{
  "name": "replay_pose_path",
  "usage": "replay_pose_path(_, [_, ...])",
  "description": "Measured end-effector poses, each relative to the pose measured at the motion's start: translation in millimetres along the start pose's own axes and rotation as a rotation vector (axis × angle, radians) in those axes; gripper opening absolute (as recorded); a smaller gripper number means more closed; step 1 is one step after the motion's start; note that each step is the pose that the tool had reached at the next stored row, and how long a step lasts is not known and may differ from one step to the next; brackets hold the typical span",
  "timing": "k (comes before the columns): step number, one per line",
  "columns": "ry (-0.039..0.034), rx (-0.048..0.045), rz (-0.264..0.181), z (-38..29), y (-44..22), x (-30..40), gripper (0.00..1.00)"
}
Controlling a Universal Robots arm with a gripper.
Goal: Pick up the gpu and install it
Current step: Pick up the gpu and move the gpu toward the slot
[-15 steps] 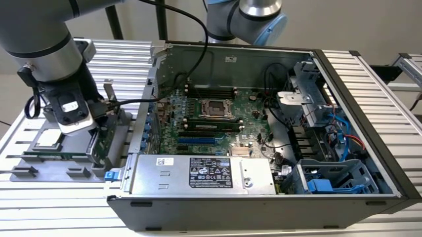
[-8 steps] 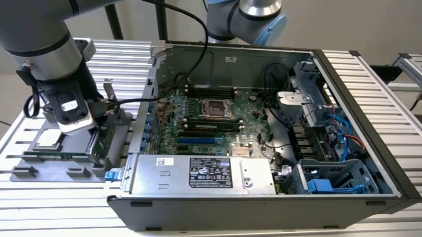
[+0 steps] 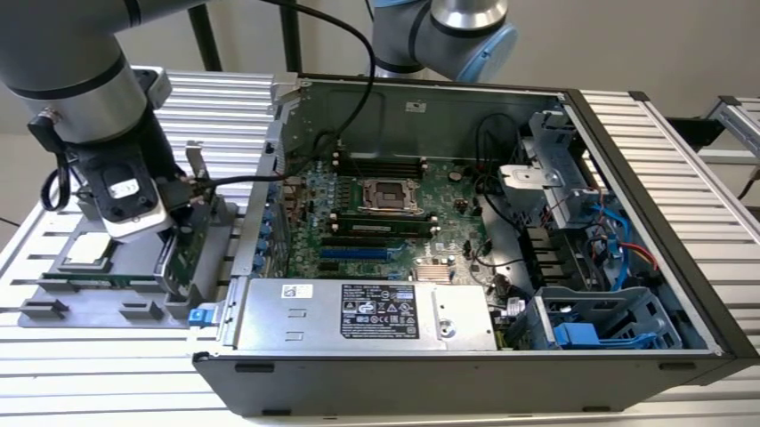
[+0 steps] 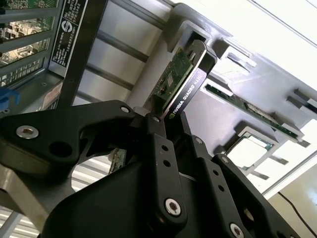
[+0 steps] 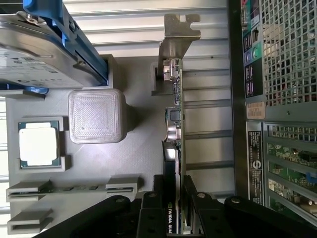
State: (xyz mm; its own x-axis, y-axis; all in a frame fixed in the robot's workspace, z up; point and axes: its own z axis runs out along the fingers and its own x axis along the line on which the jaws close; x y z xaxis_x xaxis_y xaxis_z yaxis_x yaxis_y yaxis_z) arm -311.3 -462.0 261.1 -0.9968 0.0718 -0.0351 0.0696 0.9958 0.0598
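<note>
The gpu (image 3: 176, 253) stands on edge in a slot of the grey parts holder (image 3: 71, 298), at the exterior view's left, outside the computer case. Its silver bracket (image 5: 179, 29) sticks up at one end. In both wrist views the card shows edge-on, green board on one side and black cooler on the other, as gpu (image 4: 182, 79) and gpu (image 5: 176, 124). My gripper (image 3: 173, 218) hangs right over it. The black fingers (image 5: 152, 213) straddle the card's upper edge, and the gripper (image 4: 166, 119) is shut on it. The gpu still sits in its holder slot.
The open computer case (image 3: 642, 178) lies at the exterior view's right, with motherboard (image 3: 368, 213) and power supply (image 3: 356, 311) inside. The holder also carries a processor (image 5: 39, 144), a memory stick (image 4: 247, 111) and a blue-framed hard drive (image 5: 44, 54). The case's rear wall (image 5: 252, 124) is close beside the gpu.
</note>
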Motion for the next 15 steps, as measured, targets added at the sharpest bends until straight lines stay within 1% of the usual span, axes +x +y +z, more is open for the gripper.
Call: replay_pose_path(15, [0.0000, 0.0000, 0.000, -4.0, 0.2, -0.1, 0.00])
